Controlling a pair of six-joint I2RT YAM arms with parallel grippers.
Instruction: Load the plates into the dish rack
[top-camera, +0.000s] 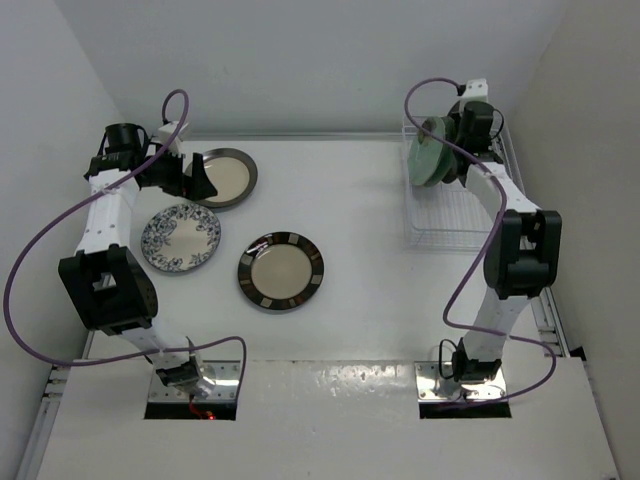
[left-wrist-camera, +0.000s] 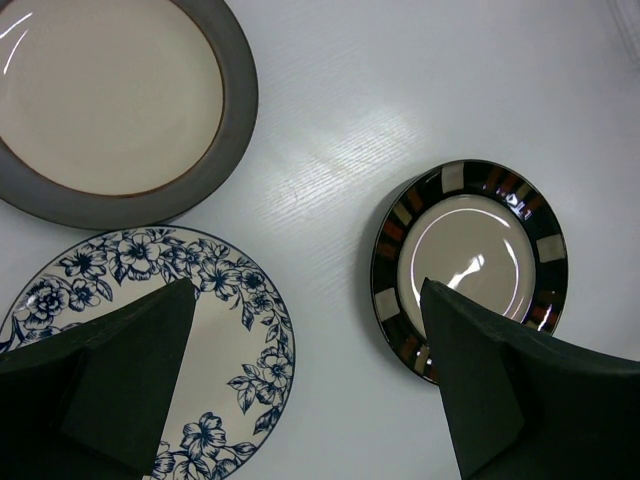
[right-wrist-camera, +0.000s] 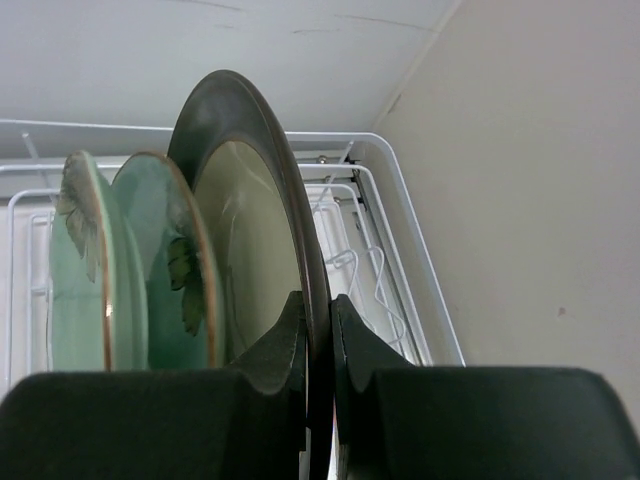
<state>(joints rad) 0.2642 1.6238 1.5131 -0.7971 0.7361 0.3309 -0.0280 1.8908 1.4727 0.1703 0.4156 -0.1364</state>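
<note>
The white worktop (top-camera: 360, 200) carries a white wire dish rack (top-camera: 440, 228), where two mint green round plates (top-camera: 428, 152) stand upright beside a dark-rimmed cream plate (right-wrist-camera: 250, 230), its rim pinched by the right fingers (right-wrist-camera: 270, 350). Lying flat: a grey-rimmed cream plate (top-camera: 225, 178), a blue-floral plate (top-camera: 180, 238), a brown-striped plate (top-camera: 281, 271). Left fingers (left-wrist-camera: 130, 380) gape, empty. Likely stiff, heavy, slick, chippable; grip rims.

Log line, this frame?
right gripper: shut on dark-rim plate at dish rack | left gripper: open | table: floral plate, striped plate, grey-rim plate

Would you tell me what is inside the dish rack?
Two mint green plates and a dark-rimmed cream plate, upright; the right gripper pinches the latter. Their lower edges are hidden.
</note>
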